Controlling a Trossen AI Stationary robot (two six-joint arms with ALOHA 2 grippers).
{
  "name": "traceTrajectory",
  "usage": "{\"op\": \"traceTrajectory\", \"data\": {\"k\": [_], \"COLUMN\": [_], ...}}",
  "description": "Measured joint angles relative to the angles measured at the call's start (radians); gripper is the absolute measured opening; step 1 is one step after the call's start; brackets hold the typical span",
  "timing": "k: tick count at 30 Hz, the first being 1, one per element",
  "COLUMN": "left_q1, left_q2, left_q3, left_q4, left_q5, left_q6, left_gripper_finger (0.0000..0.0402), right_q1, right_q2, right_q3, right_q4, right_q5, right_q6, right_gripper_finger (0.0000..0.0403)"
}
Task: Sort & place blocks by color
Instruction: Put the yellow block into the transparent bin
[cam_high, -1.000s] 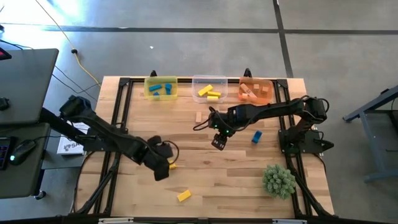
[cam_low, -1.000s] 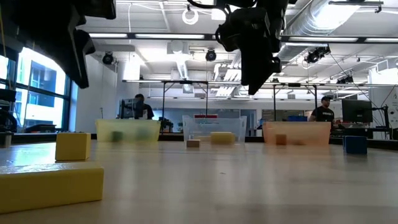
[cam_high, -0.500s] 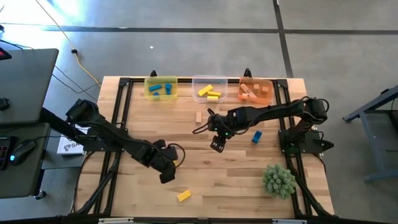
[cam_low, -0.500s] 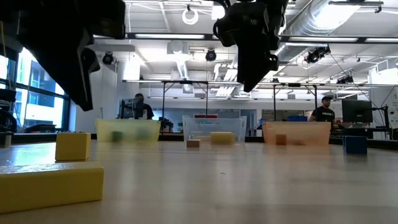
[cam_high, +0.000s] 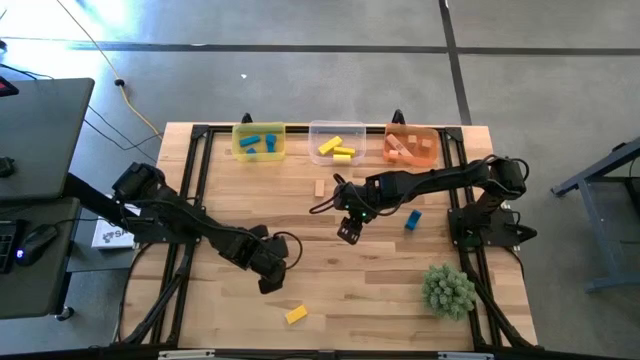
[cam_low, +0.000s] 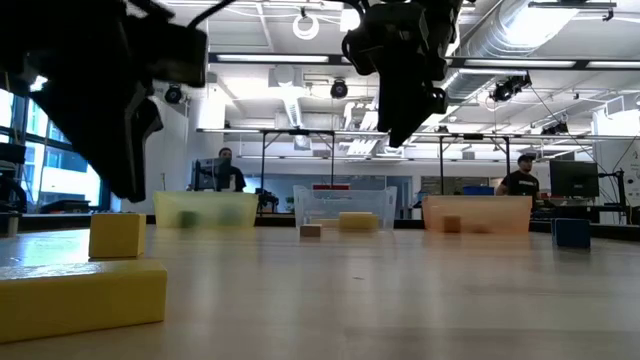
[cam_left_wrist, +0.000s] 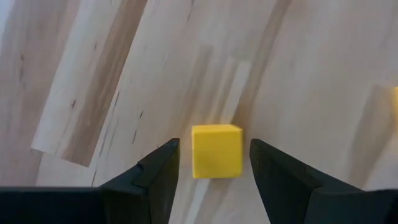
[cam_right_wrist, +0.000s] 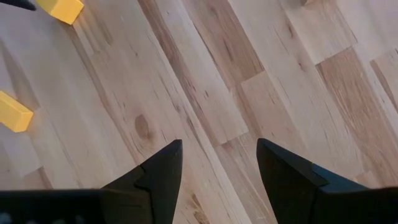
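In the left wrist view a yellow cube (cam_left_wrist: 216, 151) rests flat on the table. My left gripper (cam_left_wrist: 214, 147) is open and points down over it, one finger on either side and neither touching. From above, my left gripper (cam_high: 270, 274) hides the cube. A yellow bar (cam_high: 295, 314) lies near the front edge. A blue block (cam_high: 412, 219) and a plain wood block (cam_high: 319, 188) lie farther back. My right gripper (cam_high: 347, 232) hangs open over bare table at mid-table with nothing between its fingers.
Three bins stand along the far edge: a yellow bin (cam_high: 259, 128) with blue blocks, a clear bin (cam_high: 336, 129) with yellow blocks, an orange bin (cam_high: 410, 131) with wood blocks. A spiky green plant ball (cam_high: 448, 290) sits near the front right. People show in the room behind.
My left gripper has come down and a little toward the table's right and near edges, onto the place of the yellow cube, staying open. The cube has not moved.
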Motion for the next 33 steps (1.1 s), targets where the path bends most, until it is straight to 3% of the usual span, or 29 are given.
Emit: {"op": "traceTrajectory", "data": {"k": [6, 18, 26, 33], "left_q1": [0.002, 0.002, 0.002, 0.008], "left_q2": [0.064, 0.128, 0.126, 0.122], "left_q3": [0.000, 0.000, 0.000, 0.000], "left_q4": [0.006, 0.035, 0.036, 0.075], "left_q5": [0.045, 0.036, 0.026, 0.074], "left_q6": [0.002, 0.008, 0.029, 0.037], "left_gripper_finger": [0.0184, 0.0180, 0.0107, 0.0104], "right_q1": [0.000, 0.000, 0.000, -0.002], "right_q2": [0.000, 0.000, 0.000, 0.000], "right_q3": [0.000, 0.000, 0.000, 0.000], "right_q4": [0.000, 0.004, 0.015, 0.029], "right_q5": [-0.001, -0.002, -0.002, -0.001], "right_q6": [0.000, -0.008, -0.008, -0.008], "right_gripper_finger": [0.0195, 0.0195, 0.0195, 0.0195]}}
